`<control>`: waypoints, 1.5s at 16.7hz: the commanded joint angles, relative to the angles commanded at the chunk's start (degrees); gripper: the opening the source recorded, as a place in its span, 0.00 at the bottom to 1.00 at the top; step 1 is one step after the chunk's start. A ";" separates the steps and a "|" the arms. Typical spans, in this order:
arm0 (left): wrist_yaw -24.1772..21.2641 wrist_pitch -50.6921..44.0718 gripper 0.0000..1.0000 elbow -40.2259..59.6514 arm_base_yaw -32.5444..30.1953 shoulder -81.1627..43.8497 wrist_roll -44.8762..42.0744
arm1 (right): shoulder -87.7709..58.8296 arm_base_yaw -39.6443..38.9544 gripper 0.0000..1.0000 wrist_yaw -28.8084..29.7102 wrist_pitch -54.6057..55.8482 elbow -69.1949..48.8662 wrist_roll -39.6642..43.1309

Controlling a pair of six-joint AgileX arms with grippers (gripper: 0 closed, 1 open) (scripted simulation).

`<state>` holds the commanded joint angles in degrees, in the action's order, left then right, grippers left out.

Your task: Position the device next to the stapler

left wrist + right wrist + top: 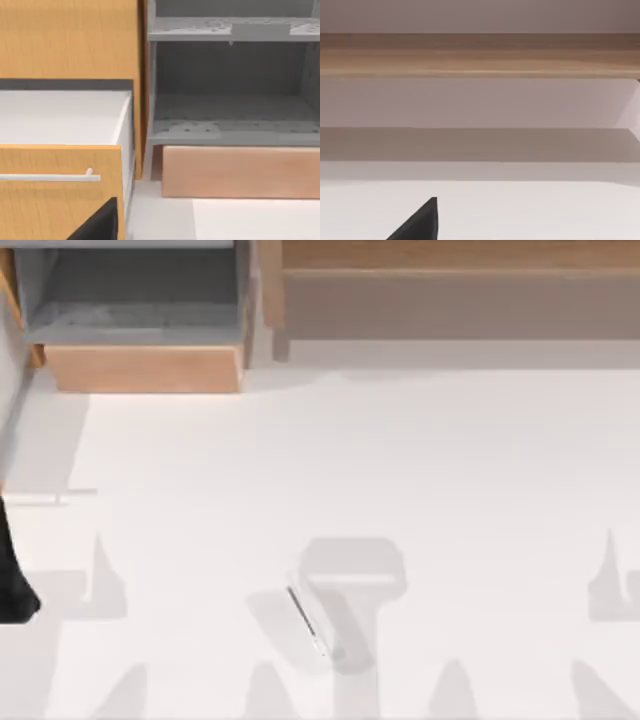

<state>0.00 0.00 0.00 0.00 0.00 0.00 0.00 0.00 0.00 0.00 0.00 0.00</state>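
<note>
Table, top view: white tabletop (450, 490) with soft arm shadows along its six o'clock edge.
Device, top view: the device (308, 625) stands on edge on the table toward six o'clock, slightly tilted, with its dark strip along one long edge. Nothing touches it.
Back of the scene, top view: a grey shelf unit (140, 300) stands at eleven o'clock and a wooden ledge (450, 255) runs from twelve to one o'clock.
Left edge, top view: a dark shape (15, 570) sits at nine o'clock. We take it for part of our left arm, well apart from the device.
Left wrist view: we face an orange drawer front (60, 210) with a pale handle (50, 177) beside the grey shelves. A dark wedge of the left gripper (100, 225) shows, and we cannot tell whether this claw is spread or pressed together.
Right wrist view: we look across the table at the wooden ledge. A dark wedge of the right gripper (420, 222) shows, and we cannot tell its claw state either.
Progress: we judge the task barely begun, with the device not yet grasped or lifted.
Left to do: reach, pinch and carry the device, then set it beside the stapler, whose place we cannot tell.
</note>
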 joint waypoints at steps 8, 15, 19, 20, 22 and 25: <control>1.73 -7.70 1.00 11.40 3.37 -9.73 -4.96 | 0.00 0.00 1.00 0.00 0.00 0.00 0.00; 5.39 -28.72 1.00 48.63 12.03 -40.78 -16.20 | 0.00 0.00 1.00 0.00 0.00 0.00 0.00; 6.40 -42.64 1.00 73.26 16.75 -63.40 -21.66 | 0.00 0.00 1.00 0.00 0.00 0.00 0.00; 6.41 -46.08 1.00 79.39 17.72 -69.50 -22.69 | 0.00 0.00 1.00 0.00 0.00 0.00 0.00; 6.17 -52.76 1.00 91.35 19.39 -81.74 -24.41 | 0.00 0.00 1.00 0.00 0.00 0.00 0.00; 5.16 -61.79 1.00 107.42 21.00 -99.64 -25.93 | 0.00 0.00 1.00 0.00 0.00 0.00 0.00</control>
<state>5.16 -61.79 107.42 21.00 -99.64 -25.93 0.00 0.00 0.00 0.00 0.00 0.00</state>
